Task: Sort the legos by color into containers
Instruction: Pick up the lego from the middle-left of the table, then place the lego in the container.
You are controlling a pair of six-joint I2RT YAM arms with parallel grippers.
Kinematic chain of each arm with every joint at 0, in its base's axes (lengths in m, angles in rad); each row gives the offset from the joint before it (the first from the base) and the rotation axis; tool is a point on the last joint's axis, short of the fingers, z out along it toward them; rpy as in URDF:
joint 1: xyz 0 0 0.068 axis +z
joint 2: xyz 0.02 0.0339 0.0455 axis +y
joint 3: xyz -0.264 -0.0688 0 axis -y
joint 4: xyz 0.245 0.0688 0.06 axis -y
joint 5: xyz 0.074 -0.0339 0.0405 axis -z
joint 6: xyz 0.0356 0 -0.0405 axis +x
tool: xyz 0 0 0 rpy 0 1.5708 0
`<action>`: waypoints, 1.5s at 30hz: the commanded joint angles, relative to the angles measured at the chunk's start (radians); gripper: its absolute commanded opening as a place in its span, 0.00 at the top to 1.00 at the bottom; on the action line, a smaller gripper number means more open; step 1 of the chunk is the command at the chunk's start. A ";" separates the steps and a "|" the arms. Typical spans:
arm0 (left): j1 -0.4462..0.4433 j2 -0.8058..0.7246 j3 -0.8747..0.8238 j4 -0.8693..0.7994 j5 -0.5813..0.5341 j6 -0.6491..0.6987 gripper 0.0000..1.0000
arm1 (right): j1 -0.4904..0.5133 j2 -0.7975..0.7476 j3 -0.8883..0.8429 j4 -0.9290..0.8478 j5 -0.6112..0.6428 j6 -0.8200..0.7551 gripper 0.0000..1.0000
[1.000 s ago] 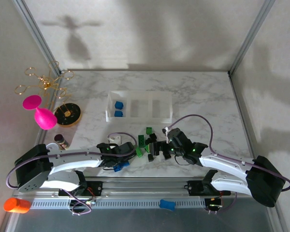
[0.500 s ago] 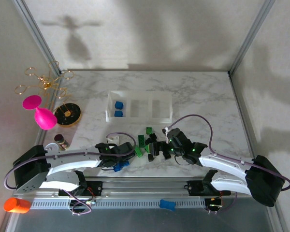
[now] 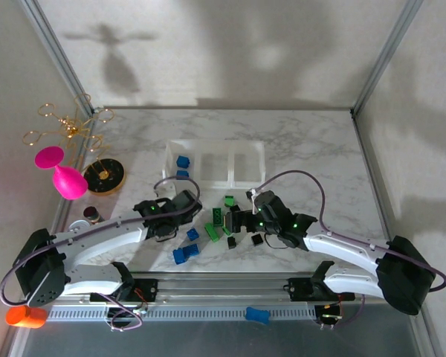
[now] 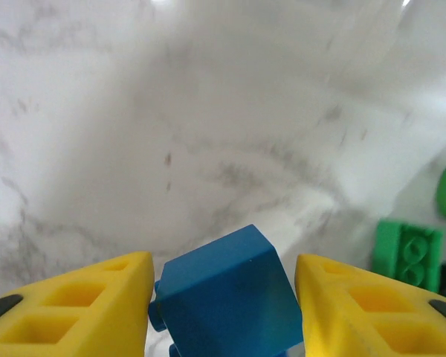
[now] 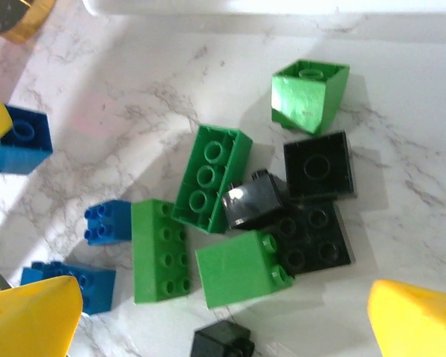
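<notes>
The left gripper has its yellow fingers squeezed on a blue lego brick, which sits a bit crooked between them. From above, this arm is just in front of the containers, near their left box. Other blue bricks lie in that box, so this one most likely belongs there too. To do it well, the arm should hold tight and lift the brick higher than the containers' rim. It should stop over the middle of the left box and only then let go. If it goes too low, the brick could bump the wall and twist out. The right gripper hangs wide apart with nothing in it, over the green bricks and black bricks in front of the containers.
</notes>
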State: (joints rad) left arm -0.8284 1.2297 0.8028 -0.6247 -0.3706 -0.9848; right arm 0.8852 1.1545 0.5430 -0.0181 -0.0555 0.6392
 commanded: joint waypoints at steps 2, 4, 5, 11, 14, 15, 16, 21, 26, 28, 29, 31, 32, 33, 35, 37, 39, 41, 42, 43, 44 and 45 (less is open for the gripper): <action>0.093 0.076 0.126 0.040 -0.051 0.146 0.48 | -0.025 0.029 0.057 0.006 -0.027 0.022 0.01; 0.133 0.124 0.190 0.057 -0.073 0.186 0.48 | -0.032 0.028 0.064 0.012 -0.025 0.020 0.01; 0.157 0.153 0.223 0.072 -0.073 0.209 0.48 | -0.037 0.028 0.067 0.012 -0.026 0.021 0.01; 0.275 0.303 0.382 0.156 -0.032 0.285 0.48 | -0.054 0.024 0.073 0.012 -0.025 0.016 0.01; 0.331 0.403 0.461 0.172 -0.020 0.301 0.48 | -0.057 0.014 0.066 0.015 -0.023 0.015 0.01; 0.347 0.435 0.485 0.186 -0.008 0.306 0.49 | -0.060 0.012 0.064 0.014 -0.020 0.014 0.01; 0.360 0.466 0.504 0.204 -0.004 0.310 0.49 | -0.062 0.011 0.064 0.014 -0.021 0.012 0.01; 0.408 0.629 0.630 0.216 -0.004 0.333 0.49 | -0.071 0.010 0.064 0.013 -0.020 0.004 0.01; 0.428 0.734 0.714 0.228 0.024 0.342 0.49 | -0.077 0.005 0.066 0.011 -0.021 -0.001 0.01; 0.430 0.757 0.739 0.223 0.025 0.350 0.48 | -0.078 0.003 0.067 0.006 -0.018 -0.003 0.01; 0.430 0.762 0.742 0.224 0.020 0.353 0.47 | -0.077 0.001 0.068 0.005 -0.017 -0.003 0.01; 0.434 0.779 0.753 0.224 0.021 0.356 0.46 | -0.079 -0.004 0.064 0.007 -0.014 -0.003 0.01; 0.434 0.789 0.760 0.217 0.028 0.356 0.45 | -0.078 -0.006 0.064 0.007 -0.013 -0.004 0.01; 0.434 0.793 0.762 0.214 0.028 0.357 0.44 | -0.080 -0.006 0.064 0.008 -0.013 -0.006 0.01; 0.434 0.792 0.762 0.214 0.023 0.357 0.41 | -0.081 -0.006 0.067 0.005 -0.014 -0.005 0.01; 0.436 0.786 0.764 0.213 0.013 0.363 0.40 | -0.081 -0.010 0.072 0.003 -0.017 -0.008 0.01; 0.436 0.778 0.769 0.205 0.019 0.368 0.39 | -0.080 -0.010 0.076 0.005 -0.021 -0.018 0.01; 0.434 0.755 0.767 0.193 0.036 0.367 0.40 | -0.080 -0.012 0.080 0.006 -0.028 -0.034 0.01; 0.433 0.731 0.754 0.197 0.044 0.364 0.40 | -0.080 -0.013 0.081 0.006 -0.030 -0.040 0.01; 0.430 0.702 0.734 0.204 0.052 0.361 0.40 | -0.081 -0.014 0.079 0.006 -0.032 -0.046 0.01; 0.427 0.674 0.713 0.213 0.059 0.359 0.40 | -0.081 -0.013 0.078 0.005 -0.032 -0.050 0.01; 0.423 0.640 0.686 0.223 0.066 0.356 0.40 | -0.081 -0.012 0.079 0.007 -0.038 -0.054 0.01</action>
State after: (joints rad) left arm -0.4026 1.9797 1.5242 -0.3996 -0.3264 -0.6384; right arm 0.8139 1.1633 0.5934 -0.0174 -0.0803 0.6159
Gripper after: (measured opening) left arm 0.601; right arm 0.988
